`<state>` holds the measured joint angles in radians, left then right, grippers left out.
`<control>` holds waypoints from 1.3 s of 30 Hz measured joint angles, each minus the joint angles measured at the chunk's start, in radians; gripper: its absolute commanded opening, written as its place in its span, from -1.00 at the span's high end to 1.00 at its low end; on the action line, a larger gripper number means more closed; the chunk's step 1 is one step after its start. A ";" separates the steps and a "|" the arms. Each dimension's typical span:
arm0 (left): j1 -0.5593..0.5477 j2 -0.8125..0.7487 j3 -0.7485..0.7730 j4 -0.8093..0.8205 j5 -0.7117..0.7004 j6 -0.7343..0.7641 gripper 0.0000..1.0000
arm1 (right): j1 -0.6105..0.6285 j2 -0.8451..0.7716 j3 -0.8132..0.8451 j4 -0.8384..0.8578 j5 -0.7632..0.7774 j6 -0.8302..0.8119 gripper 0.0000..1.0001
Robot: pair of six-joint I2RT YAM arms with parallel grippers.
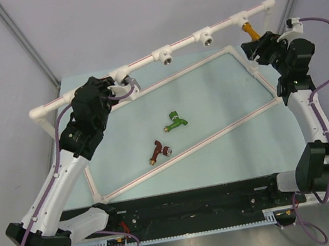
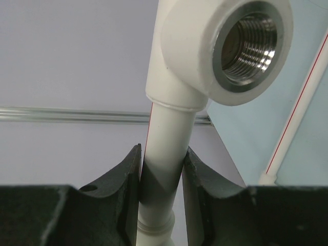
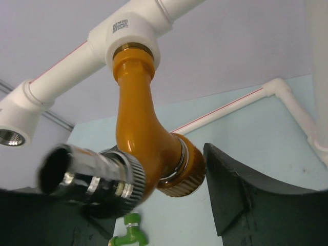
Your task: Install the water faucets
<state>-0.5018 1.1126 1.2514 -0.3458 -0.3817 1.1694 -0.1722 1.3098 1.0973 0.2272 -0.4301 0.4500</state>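
Note:
The orange-yellow faucet (image 1: 251, 31) hangs screwed into the far right tee of the white pipe frame (image 1: 217, 24). In the right wrist view the faucet (image 3: 138, 123) sits between my right gripper's (image 3: 151, 189) jaws; the right finger (image 3: 241, 195) stands just beside its ribbed cap, and the spout is blurred. My right gripper (image 1: 259, 44) looks open. The green faucet (image 1: 176, 121) and the dark red-brown faucet (image 1: 160, 152) lie on the mat. My left gripper (image 1: 122, 90) is shut on the frame's pipe (image 2: 166, 138) just below an empty tee socket (image 2: 246, 46).
Two more empty silver-ringed tee sockets (image 1: 166, 54) (image 1: 205, 37) sit along the raised top pipe. The frame's lower pipes (image 1: 188, 150) lie on the light blue mat (image 1: 212, 102) around the loose faucets. The green faucet also shows low in the right wrist view (image 3: 128, 236).

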 measured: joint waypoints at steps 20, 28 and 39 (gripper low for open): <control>0.000 0.000 0.001 0.001 0.001 0.000 1.00 | -0.051 0.044 -0.004 0.190 -0.193 0.724 -0.31; 0.000 0.001 0.002 0.000 0.000 0.000 1.00 | -0.068 0.044 -0.004 0.301 -0.215 0.887 -0.64; 0.000 0.001 0.003 -0.002 0.001 -0.002 1.00 | -0.075 0.023 -0.004 0.306 -0.227 0.953 -0.79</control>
<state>-0.5018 1.1137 1.2541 -0.3473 -0.3805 1.1675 -0.2474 1.3331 1.0935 0.5327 -0.6571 1.4029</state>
